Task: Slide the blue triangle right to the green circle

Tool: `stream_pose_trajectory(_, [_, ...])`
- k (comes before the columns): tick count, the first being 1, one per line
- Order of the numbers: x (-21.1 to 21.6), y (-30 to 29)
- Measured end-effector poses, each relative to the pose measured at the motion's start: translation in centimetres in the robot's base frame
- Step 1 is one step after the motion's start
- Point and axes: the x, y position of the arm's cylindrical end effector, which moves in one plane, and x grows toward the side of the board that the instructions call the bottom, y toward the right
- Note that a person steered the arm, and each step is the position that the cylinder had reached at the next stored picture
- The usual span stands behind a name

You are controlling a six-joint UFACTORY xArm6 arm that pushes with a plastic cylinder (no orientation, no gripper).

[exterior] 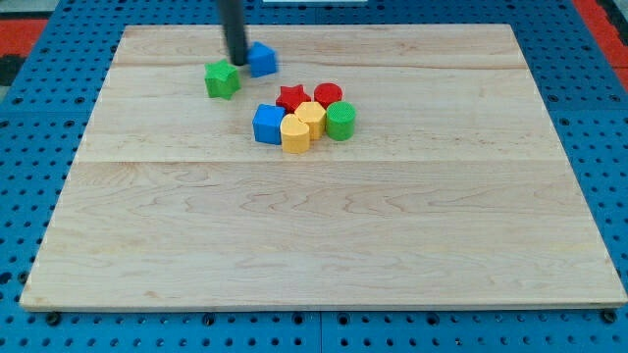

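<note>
The blue triangle (262, 59) lies near the board's top, left of centre. My tip (237, 62) touches its left side. The green circle (340, 121) stands at the right end of a cluster below and to the right of the triangle. A green star (222, 79) lies just below-left of my tip.
The cluster holds a red star (292, 97), a red block (328, 95), a yellow block (311, 117), a yellow heart (294, 133) and a blue block (268, 124). The wooden board (324, 235) lies on a blue pegboard.
</note>
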Motion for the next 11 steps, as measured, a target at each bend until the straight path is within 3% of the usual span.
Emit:
stream_pose_trajectory(1, [0.0,6.2])
stream_pose_trajectory(3, [-3.0,7.6])
stream_pose_trajectory(5, [6.5,17.5])
stream_pose_trajectory(6, [8.4,18.5])
stream_pose_trajectory(7, [4.1,19.0])
stream_pose_trajectory(8, [4.0,16.9])
stream_pose_trajectory(10, [10.0,14.2])
stream_pose_trajectory(11, [10.8,14.4])
